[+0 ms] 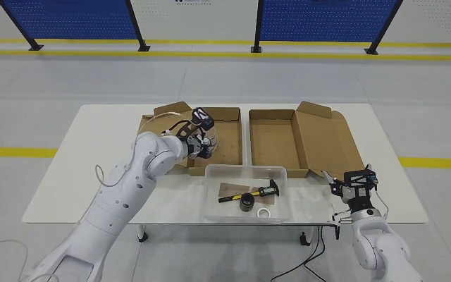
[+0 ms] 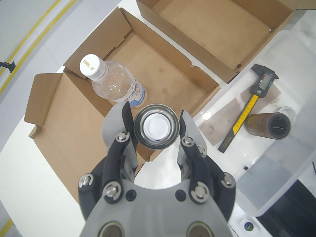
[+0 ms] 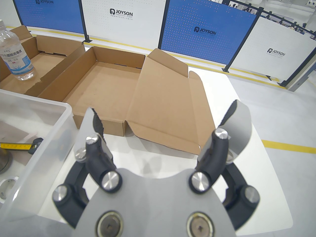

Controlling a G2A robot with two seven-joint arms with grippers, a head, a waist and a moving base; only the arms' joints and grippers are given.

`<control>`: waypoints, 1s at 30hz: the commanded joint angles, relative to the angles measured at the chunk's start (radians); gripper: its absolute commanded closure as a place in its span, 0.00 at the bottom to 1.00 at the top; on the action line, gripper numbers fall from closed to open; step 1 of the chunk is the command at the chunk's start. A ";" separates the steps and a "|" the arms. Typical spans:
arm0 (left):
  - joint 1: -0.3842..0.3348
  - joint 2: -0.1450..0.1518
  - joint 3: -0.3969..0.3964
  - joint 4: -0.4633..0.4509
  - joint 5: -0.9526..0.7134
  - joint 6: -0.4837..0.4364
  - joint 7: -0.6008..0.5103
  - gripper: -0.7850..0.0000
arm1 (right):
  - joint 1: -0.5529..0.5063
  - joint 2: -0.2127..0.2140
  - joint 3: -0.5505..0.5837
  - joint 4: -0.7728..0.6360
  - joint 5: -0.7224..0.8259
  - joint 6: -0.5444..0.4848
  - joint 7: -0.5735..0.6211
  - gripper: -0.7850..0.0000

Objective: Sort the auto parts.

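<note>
Two cardboard boxes (image 1: pixel 271 141), white table (image 1: pixel 67 183), blue partitions (image 1: pixel 70 17)

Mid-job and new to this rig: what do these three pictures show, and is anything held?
A two-armed robot at a white table. One picture looks down from above; the other two come from a camera on each wrist. On the table: two open cardboard boxes, one with a bottle standing in it, and a clear bin holding a caliper and a dark tube. The left gripper grips a metal can over the bottle's box. The right gripper is open and empty.
</note>
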 commanded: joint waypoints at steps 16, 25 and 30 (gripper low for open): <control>-0.063 -0.047 0.085 0.269 0.076 0.023 0.226 1.00 | 0.000 0.000 0.000 0.000 0.000 0.000 0.000 0.00; -0.099 -0.076 0.123 0.386 0.070 0.015 0.249 0.67 | 0.000 0.000 0.000 0.000 0.000 0.000 0.000 0.00; -0.117 -0.087 0.132 0.421 0.069 0.010 0.245 0.51 | 0.000 0.000 0.000 0.000 0.000 0.000 0.000 0.00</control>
